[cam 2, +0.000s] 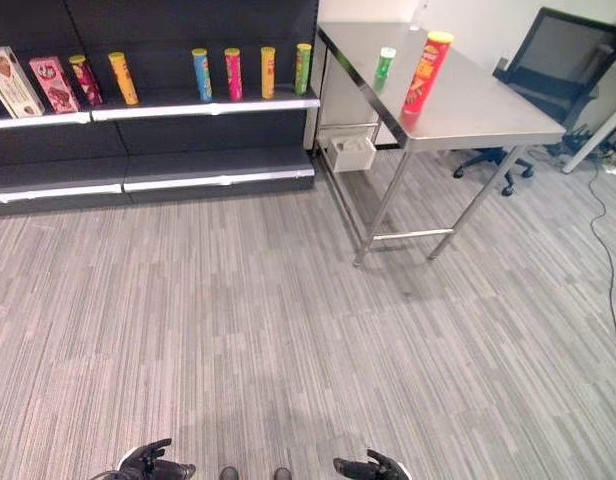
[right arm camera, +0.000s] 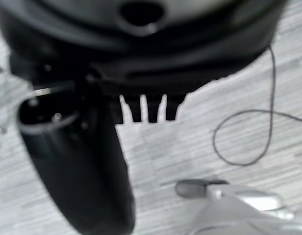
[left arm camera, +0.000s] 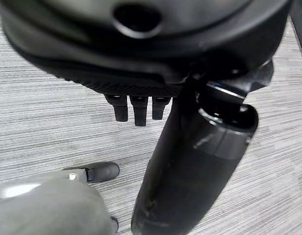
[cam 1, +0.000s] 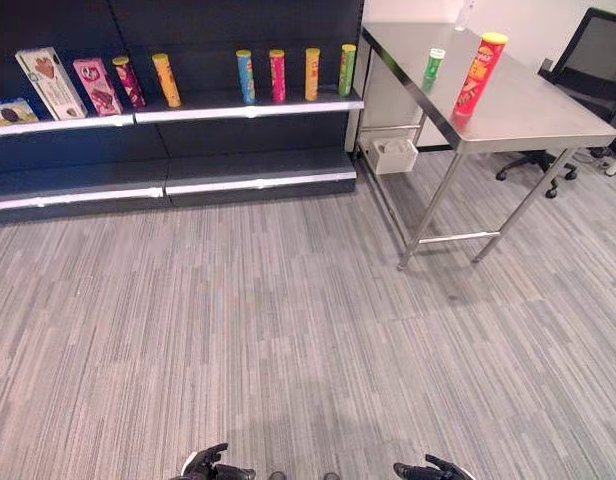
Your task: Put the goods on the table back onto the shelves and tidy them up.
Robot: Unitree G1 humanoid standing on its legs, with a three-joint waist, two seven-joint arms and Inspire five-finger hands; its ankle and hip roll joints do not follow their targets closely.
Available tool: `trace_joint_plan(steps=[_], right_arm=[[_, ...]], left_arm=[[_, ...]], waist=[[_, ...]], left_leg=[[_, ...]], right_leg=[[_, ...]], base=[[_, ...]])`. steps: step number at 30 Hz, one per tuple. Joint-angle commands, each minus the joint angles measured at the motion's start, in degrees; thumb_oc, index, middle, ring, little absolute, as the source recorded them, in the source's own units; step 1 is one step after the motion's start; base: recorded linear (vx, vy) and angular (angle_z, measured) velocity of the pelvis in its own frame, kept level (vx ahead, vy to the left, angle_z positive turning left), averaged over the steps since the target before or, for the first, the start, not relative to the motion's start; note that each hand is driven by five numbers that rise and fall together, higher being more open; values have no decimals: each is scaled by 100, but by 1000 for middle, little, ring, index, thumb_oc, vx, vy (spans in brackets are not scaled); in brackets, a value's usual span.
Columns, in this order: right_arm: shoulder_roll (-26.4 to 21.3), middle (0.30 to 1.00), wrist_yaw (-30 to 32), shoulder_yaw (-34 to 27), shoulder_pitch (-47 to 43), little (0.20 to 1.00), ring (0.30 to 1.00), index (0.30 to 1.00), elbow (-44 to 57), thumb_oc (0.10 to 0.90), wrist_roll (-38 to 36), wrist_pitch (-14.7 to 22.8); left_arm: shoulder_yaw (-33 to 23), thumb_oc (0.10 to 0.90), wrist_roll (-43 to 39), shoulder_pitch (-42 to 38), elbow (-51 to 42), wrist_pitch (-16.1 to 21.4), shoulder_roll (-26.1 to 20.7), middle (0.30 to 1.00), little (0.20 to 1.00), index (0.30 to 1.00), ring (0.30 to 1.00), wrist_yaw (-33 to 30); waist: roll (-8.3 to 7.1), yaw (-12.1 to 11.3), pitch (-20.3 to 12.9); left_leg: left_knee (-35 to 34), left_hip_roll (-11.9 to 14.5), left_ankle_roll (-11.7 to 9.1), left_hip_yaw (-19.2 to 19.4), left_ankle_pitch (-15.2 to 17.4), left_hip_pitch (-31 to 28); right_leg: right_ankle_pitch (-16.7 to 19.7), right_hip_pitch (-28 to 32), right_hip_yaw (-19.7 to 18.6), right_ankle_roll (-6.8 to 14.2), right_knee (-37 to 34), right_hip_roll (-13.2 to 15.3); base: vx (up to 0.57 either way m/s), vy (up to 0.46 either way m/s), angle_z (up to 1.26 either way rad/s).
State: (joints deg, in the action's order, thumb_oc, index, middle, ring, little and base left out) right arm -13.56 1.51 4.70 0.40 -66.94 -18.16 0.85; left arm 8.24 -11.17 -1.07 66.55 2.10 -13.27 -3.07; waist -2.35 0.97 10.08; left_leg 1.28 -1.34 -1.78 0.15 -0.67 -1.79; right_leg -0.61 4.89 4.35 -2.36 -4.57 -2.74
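Observation:
A tall red can (cam 1: 479,73) and a smaller green can (cam 1: 434,64) stand upright on the steel table (cam 1: 548,115) at the upper right. The dark shelf unit (cam 1: 248,108) at the upper left carries a row of upright cans (cam 1: 277,75) and some boxes (cam 1: 50,82). My left hand (cam 1: 210,466) and right hand (cam 1: 431,469) hang low at the bottom edge, far from the table and the shelves. In the wrist views the left hand's fingers (left arm camera: 136,110) and the right hand's fingers (right arm camera: 148,110) hang relaxed over the carpet, holding nothing.
A white bin (cam 1: 393,155) sits under the table's far-left end. A black office chair (cam 1: 598,60) stands behind the table. The lower shelf board (cam 1: 258,180) is bare. Grey striped carpet stretches between me and the furniture.

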Motion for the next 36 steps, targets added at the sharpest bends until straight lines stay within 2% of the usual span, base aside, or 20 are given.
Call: trace_joint_plan(steps=[1,2,3,6,9,10,11,13,15,16,17,18,20,22,23,25,26,27,31,36], right_arm=[[-499,900,48,131,-1,900,900,900,438,800,-38,204],[-499,900,48,131,-2,900,900,900,438,800,-38,203],[-545,900,67,137,-16,900,900,900,460,800,-57,189],[-582,900,58,129,35,900,900,900,526,800,-23,171],[-619,900,97,151,4,900,900,900,534,800,29,175],[-621,900,136,131,-65,900,900,900,345,800,110,198],[-609,900,110,110,-49,900,900,900,355,800,123,197],[-582,900,86,85,41,900,900,900,360,800,247,176],[-526,900,62,-44,110,900,900,900,220,800,286,158],[-511,900,51,-51,92,900,900,900,201,800,301,143],[-491,900,62,-54,44,900,900,900,309,800,294,140],[-475,900,81,-30,3,900,900,900,336,800,281,128],[-419,900,120,-22,-8,900,900,900,338,800,244,138],[-412,900,123,-29,-22,900,900,900,366,800,204,136],[-436,900,117,-3,-57,900,900,900,366,800,225,111],[-449,900,114,43,-79,900,900,900,354,800,256,85],[-451,900,114,43,-78,900,900,900,354,800,256,85],[-448,900,96,84,-64,900,900,900,318,800,298,71],[-480,900,67,111,-48,900,900,900,194,800,324,64],[-616,900,52,113,-16,900,900,900,81,800,321,85]], left_arm=[[-79,800,-245,-189,-316,181,-212,900,900,900,900,14],[-79,800,-245,-190,-317,181,-212,900,900,900,900,14],[-87,800,-245,-171,-257,164,-205,900,900,900,900,-9],[-124,800,-253,-92,-210,145,-136,900,900,900,900,14],[-121,800,-225,-15,-182,155,-68,900,900,900,900,8],[-111,800,-142,-24,-57,156,-33,900,900,900,900,15],[-139,800,-137,-6,9,150,-42,900,900,900,900,20],[-185,800,-89,67,41,139,-25,900,900,900,900,37],[-212,800,101,76,165,112,-83,900,900,900,900,-6],[-252,800,75,35,127,88,-175,900,900,900,900,-1],[-264,800,36,-25,55,79,-244,900,900,900,900,-17],[-260,800,15,-54,26,74,-285,900,900,900,900,-35],[-292,800,28,-78,32,59,-335,900,900,900,900,-77],[-293,800,29,-142,25,83,-342,900,900,900,900,-101],[-244,800,75,-173,16,93,-319,900,900,900,900,-91],[-206,800,133,-195,11,112,-301,900,900,900,900,-100],[-206,800,134,-193,11,112,-299,900,900,900,900,-100],[-163,800,251,-218,14,141,-260,900,900,900,900,-93],[-102,800,330,-246,39,196,-232,900,900,900,900,-77],[-43,800,262,-229,-12,220,-147,900,900,900,900,-68]], waist=[[-239,-53,273],[-227,-45,266],[-271,-72,365],[-227,-156,303],[-90,-349,248],[-63,-437,137],[-33,-416,34],[56,-453,-99],[-63,-476,-270],[-77,-428,-185],[59,-366,-47],[121,-331,27],[207,-279,66],[225,-182,97],[156,-122,81],[86,-25,118],[98,-26,136],[37,87,129],[-33,115,115],[-73,100,-70]], left_leg=[[2351,402,-263,-77,-98,1123],[2391,411,-265,-90,-80,1155],[2704,333,-140,-4,-35,1567],[1917,154,-95,62,84,1785],[121,75,-213,4,-530,1835],[-609,28,-350,66,-711,2051],[-628,56,-346,130,-669,1961],[-628,49,-320,134,-1087,1722],[-531,-60,-151,225,-945,1375],[-507,-111,42,294,-719,1010],[-548,-31,193,345,-578,694],[-576,13,259,376,-520,565],[-615,54,294,360,-382,344],[-628,85,227,359,-119,53],[-628,25,167,374,37,-69],[-628,-50,138,280,203,-293],[-628,-36,135,279,218,-321],[-628,-81,111,127,369,-526],[-622,-65,63,-94,591,-803],[-244,239,-106,-266,743,-881]], right_leg=[[-242,-85,-122,521,452,319],[-243,-97,-113,519,455,307],[-274,-72,-131,478,479,317],[-358,93,-165,531,320,261],[-560,431,-255,577,170,142],[-740,759,-400,593,70,127],[-789,834,-459,626,56,121],[-955,969,-500,658,191,199],[-731,823,-548,966,1041,627],[80,314,-637,1130,2275,802],[748,-407,-493,1104,3538,925],[836,-710,-353,1026,3962,1018],[478,-1025,-74,940,4170,1164],[3,-1228,354,918,3041,1197],[91,-1365,509,1039,1854,1194],[359,-1392,377,1179,902,1047],[368,-1350,383,1179,872,1032],[627,-1562,32,1320,296,839],[742,-1495,-194,1335,37,708],[746,-1082,-48,1141,95,622]], base=[[-17,-182,14],[58,-187,15],[163,-65,18],[225,-4,4],[458,99,-3],[619,137,6],[641,186,5],[526,228,-95],[591,284,-117],[480,305,-107],[399,302,-84],[243,217,-51],[316,113,16],[467,-34,33],[406,-126,19],[326,-98,-24],[367,-96,-27],[353,-103,-7],[283,-141,68],[250,-255,28]])
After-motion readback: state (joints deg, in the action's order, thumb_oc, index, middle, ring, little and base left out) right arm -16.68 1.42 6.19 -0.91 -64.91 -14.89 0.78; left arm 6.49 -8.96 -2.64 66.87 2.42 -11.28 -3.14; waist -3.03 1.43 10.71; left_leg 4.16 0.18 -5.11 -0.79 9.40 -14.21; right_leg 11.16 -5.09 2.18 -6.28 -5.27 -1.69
